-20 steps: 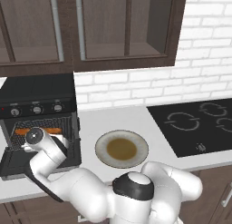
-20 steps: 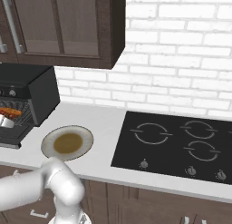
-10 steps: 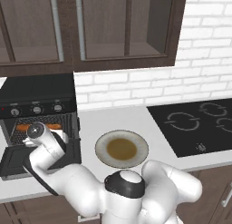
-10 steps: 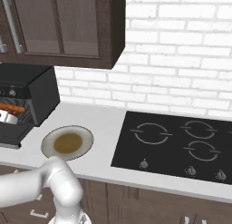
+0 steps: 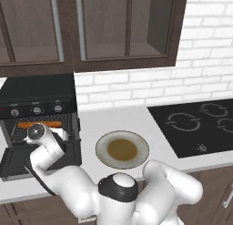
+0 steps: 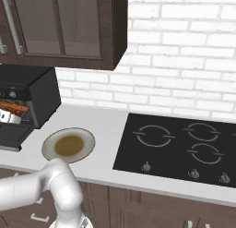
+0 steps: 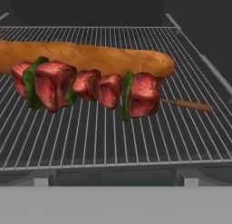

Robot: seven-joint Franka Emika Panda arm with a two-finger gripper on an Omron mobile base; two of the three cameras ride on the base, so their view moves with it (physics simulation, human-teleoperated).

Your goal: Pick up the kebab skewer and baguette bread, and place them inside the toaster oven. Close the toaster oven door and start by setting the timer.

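Both foods lie on the toaster oven rack: kebab skewer just before the baguette bread, ready for heating. The toaster oven door hangs open (closing comes next). My jaws' width I cannot tell.

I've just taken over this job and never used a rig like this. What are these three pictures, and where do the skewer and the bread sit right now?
It's one white robot arm on a mobile base at a kitchen counter. Two pictures come from cameras behind the arm, left and right; the third looks out from its hand. The hand camera faces into the toaster oven, whose door hangs open. The baguette lies on the wire rack with the skewer just in front of it. A plate sits beside the oven, a stovetop further right. I can't see the fingers, so I can't tell if the gripper holds anything.
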